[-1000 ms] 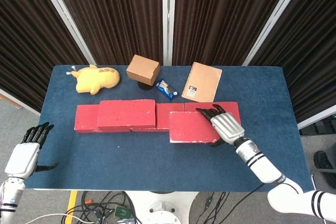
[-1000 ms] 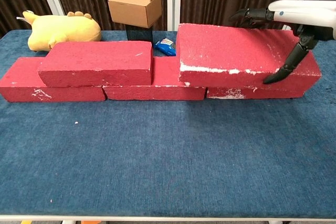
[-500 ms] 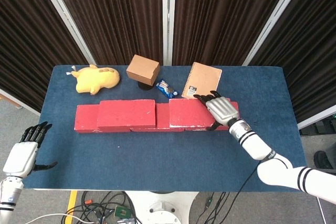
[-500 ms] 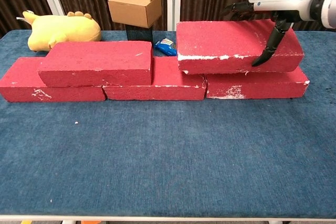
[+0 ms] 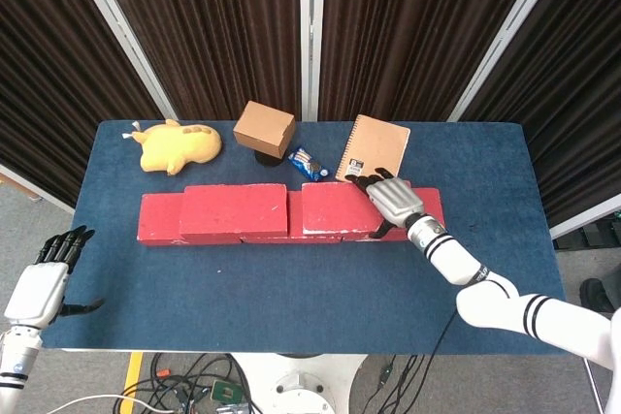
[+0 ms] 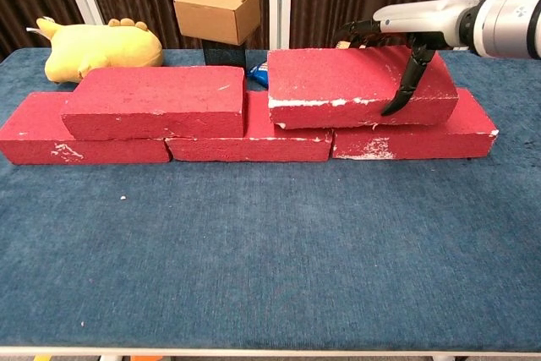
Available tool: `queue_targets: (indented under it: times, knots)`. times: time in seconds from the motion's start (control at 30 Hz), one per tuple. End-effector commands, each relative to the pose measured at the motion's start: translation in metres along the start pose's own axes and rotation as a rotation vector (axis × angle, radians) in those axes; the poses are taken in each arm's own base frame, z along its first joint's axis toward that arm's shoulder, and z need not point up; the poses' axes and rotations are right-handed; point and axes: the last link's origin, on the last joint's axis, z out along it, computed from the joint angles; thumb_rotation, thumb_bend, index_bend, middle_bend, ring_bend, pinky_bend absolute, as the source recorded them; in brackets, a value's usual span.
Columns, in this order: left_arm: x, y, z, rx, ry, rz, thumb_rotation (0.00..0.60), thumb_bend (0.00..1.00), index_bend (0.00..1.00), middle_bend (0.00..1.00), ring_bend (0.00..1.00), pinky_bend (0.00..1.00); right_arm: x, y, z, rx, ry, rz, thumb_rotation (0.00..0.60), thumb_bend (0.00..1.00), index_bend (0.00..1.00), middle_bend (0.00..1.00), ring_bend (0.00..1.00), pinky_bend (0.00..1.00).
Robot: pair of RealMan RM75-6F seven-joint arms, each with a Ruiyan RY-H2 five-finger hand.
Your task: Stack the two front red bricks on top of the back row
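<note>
right hand [image 6: 404, 35] – fingers over far edge, thumb on front face, holding second red brick [image 6: 359, 88] atop back row [image 6: 250, 137] | left hand [image 5: 44, 283] spread, empty | advice: seat flush beside first stacked brick [image 6: 156, 101], then let go

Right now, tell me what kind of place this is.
Probably a robot test or data-collection lab, not a home: a blue-covered table against dark pleated curtains, loose cables on the floor below, and props such as red bricks and a plush toy.
</note>
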Motion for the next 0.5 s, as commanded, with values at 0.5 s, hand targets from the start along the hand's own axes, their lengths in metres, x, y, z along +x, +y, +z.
queue_targets:
  times: [0.5]
  knots:
    - [-0.001,-0.004,0.001,0.006,-0.009,-0.011,0.6,0.0,0.0,0.0,0.0,0.0,-0.003,-0.012,0.018,0.011,-0.023,0.033,0.6,0.05,0.0,0.25,0.18,0.0]
